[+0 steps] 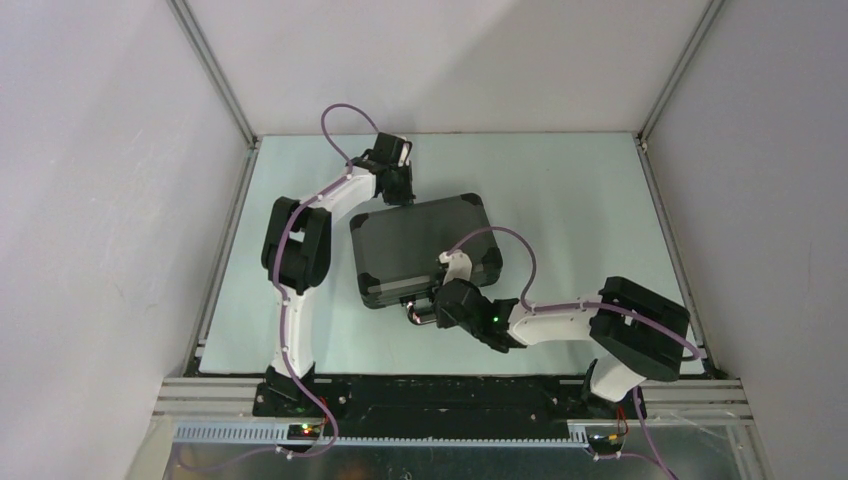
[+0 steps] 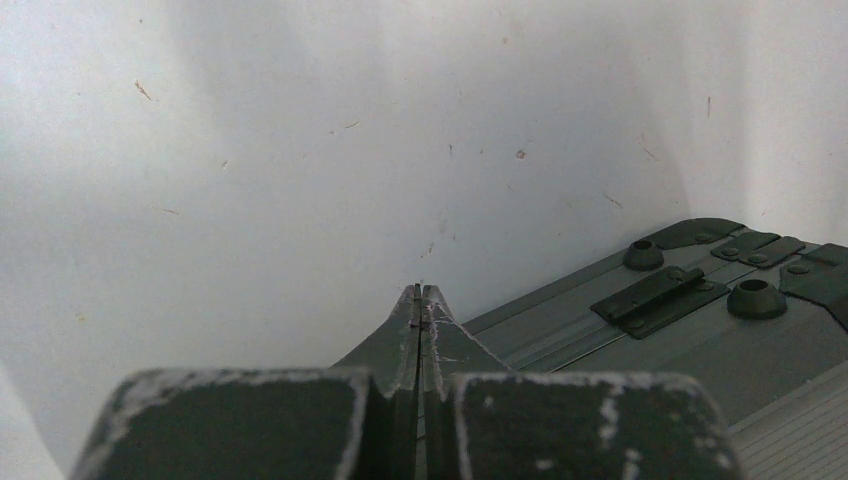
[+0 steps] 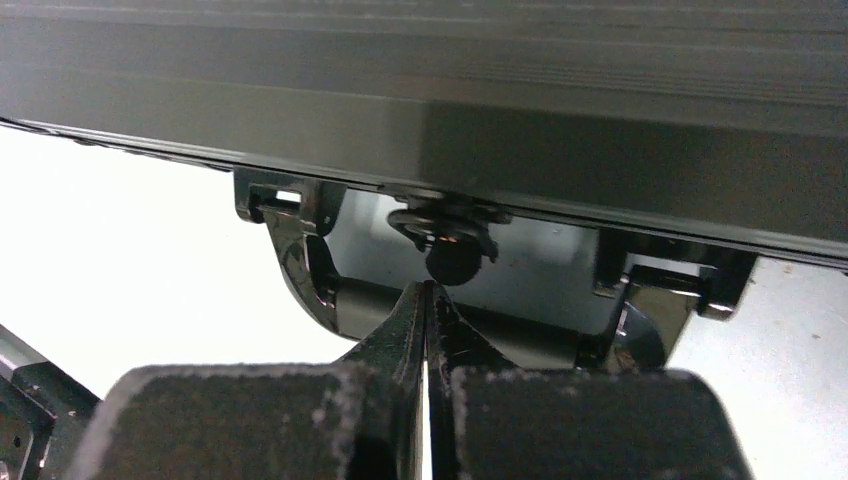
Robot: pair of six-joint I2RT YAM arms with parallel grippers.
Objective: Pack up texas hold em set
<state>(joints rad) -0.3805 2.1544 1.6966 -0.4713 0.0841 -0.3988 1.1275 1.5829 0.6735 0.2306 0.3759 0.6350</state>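
The black case (image 1: 425,248) is shut. The right claw (image 3: 428,300), closed and empty, points at its 6 o'clock latch (image 3: 447,232). The left claw (image 2: 420,300), closed and empty too, is at the case's far edge.

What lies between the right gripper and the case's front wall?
The black carrying handle and a round lock knob, shown in the right wrist view.

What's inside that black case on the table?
Nothing inside shows: the black case lies shut, lid down. Only its outside is visible: hinges on the far side, a handle on the near side. Whatever it holds is covered.
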